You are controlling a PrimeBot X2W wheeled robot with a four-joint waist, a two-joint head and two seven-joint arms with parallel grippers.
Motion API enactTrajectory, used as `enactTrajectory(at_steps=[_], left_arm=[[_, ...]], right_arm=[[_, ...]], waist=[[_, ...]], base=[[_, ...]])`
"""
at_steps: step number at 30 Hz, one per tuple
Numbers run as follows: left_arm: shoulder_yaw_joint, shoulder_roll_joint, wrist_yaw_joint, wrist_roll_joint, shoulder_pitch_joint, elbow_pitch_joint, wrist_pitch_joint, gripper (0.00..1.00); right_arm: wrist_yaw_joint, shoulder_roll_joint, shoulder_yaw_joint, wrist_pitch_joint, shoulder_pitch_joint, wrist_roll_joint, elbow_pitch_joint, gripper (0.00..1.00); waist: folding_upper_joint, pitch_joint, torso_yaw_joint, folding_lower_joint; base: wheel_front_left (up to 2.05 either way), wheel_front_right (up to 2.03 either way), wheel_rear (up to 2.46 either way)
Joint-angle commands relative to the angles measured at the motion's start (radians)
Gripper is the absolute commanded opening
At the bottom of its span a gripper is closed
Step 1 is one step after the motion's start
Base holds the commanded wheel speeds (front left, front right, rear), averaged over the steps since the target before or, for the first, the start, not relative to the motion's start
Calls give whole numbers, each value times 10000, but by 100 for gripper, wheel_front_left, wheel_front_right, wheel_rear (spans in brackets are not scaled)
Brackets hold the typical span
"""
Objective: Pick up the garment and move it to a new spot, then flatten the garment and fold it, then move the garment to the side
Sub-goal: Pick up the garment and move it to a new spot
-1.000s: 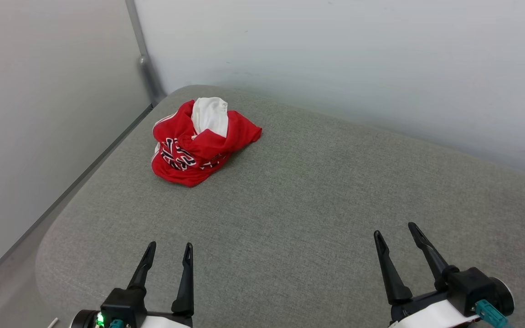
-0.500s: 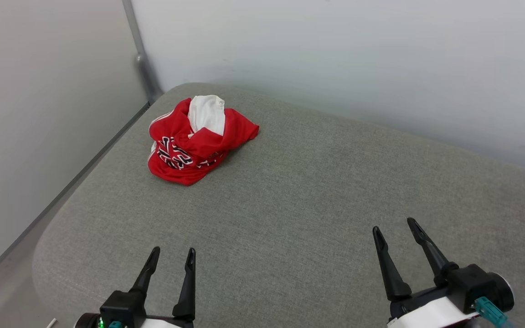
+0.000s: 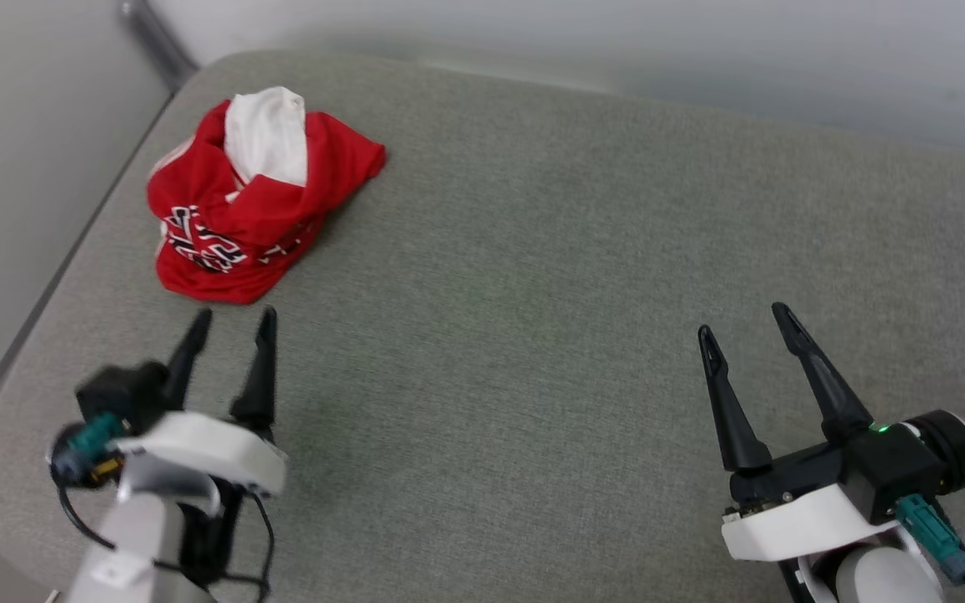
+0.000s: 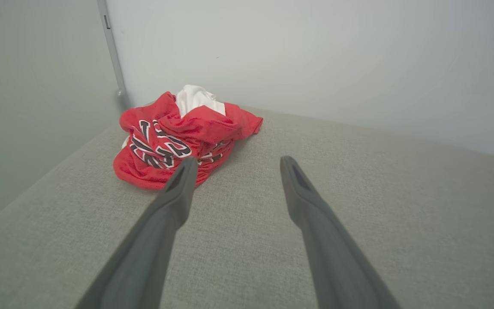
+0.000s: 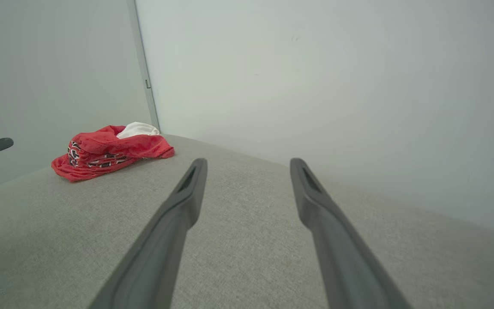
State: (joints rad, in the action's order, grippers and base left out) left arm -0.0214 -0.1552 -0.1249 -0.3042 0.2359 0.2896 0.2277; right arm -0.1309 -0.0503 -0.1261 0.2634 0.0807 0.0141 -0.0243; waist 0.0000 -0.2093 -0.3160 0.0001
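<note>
A pale side wall (image 3: pixel 5 126) is seen at the far left, joined to the white back wall (image 3: pixel 700 42) by a grey metal strip (image 3: pixel 152 38) in the corner. A broad cushion (image 3: pixel 533 251) covered in grey woven cloth is spread before them, with rounded corners. The shirt (image 3: pixel 248 201) is heaped in a crumpled mound near the cushion's far left corner. It is red, with a white fold on top and black lettering showing. The left gripper (image 3: pixel 235 313) is held just short of it, fingers spread apart with nothing between them. Well to the right, the right gripper (image 3: pixel 742 320) is held over bare cushion, its fingers likewise parted and empty.
</note>
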Motion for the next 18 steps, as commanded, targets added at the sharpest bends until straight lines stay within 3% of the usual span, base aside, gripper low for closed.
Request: enactTrajectory(at_steps=[1, 9, 14, 18], left_arm=[[59, -281, -30, -179, 568, 121, -229, 100], [-623, -3117, -52, -2139, 3917, 1434, -3567, 100], [-1271, -4435, -55, -3688, 5277, 2077, -6283, 100], [-1631, -5118, -56, -4661, 5797, 2480, -8451, 100]], right_arm=[[3, 1, 32, -10, 191, 123, -127, 100], [3, 3, 163, -211, 672, 537, -829, 100], [3, 4, 215, -198, 886, 621, -1042, 100], [3, 4, 142, -158, 979, 634, -1125, 100]], waist=[[0, -987, 737, -1], [0, -2508, 1426, -1], [0, -3181, 1732, -1], [0, -3576, 1959, -1]], base=[[0, 0, 0], [0, 0, 0], [0, 0, 0], [0, 0, 0]])
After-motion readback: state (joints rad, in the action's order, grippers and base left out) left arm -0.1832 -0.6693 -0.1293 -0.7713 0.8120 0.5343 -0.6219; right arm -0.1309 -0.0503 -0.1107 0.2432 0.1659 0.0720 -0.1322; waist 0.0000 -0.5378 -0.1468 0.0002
